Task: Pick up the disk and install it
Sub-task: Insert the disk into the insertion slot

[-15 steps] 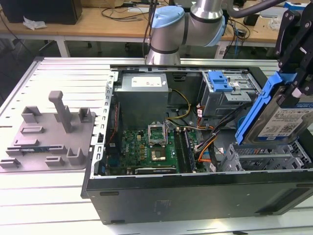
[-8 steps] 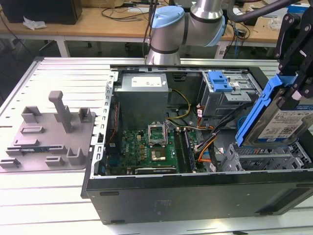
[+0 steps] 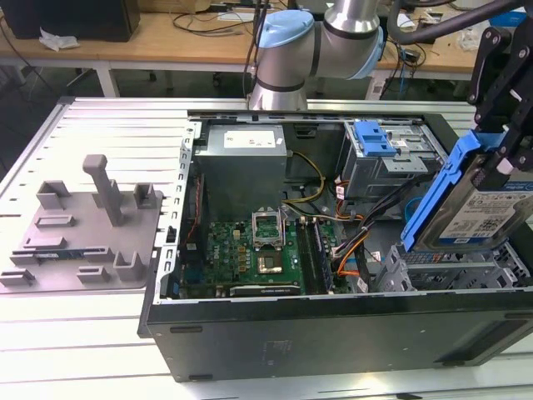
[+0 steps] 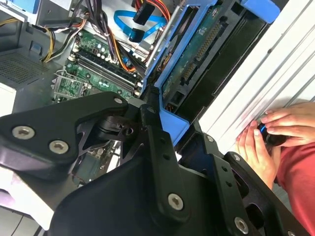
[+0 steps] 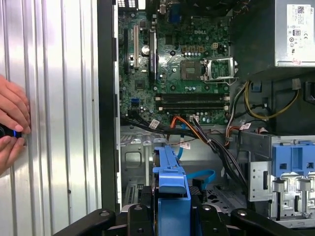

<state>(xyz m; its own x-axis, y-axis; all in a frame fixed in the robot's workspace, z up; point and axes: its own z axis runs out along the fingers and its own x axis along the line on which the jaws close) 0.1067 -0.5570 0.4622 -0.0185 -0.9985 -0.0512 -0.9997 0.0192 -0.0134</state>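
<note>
The disk [image 3: 481, 207] is a silver hard drive with a white and blue label and a bright blue bracket [image 3: 437, 193] along its edge. It hangs tilted above the metal drive cage [image 3: 454, 268] at the front corner of the open computer case, on the exterior view's right. My black gripper [image 3: 502, 154] is shut on the disk's upper end. In the first wrist view the blue bracket [image 5: 170, 183] sits between my fingers [image 5: 139, 216], over the cage floor. The second wrist view shows the disk's circuit-board underside [image 4: 202, 49].
The open case holds a motherboard [image 3: 258, 250], a power supply [image 3: 246, 142], loose cables [image 3: 354, 250] and a grey cage with a blue latch [image 3: 375, 140]. A grey fixture with posts [image 3: 83, 225] lies on the exterior view's left. A person's hands [image 4: 268, 135] rest beside the case.
</note>
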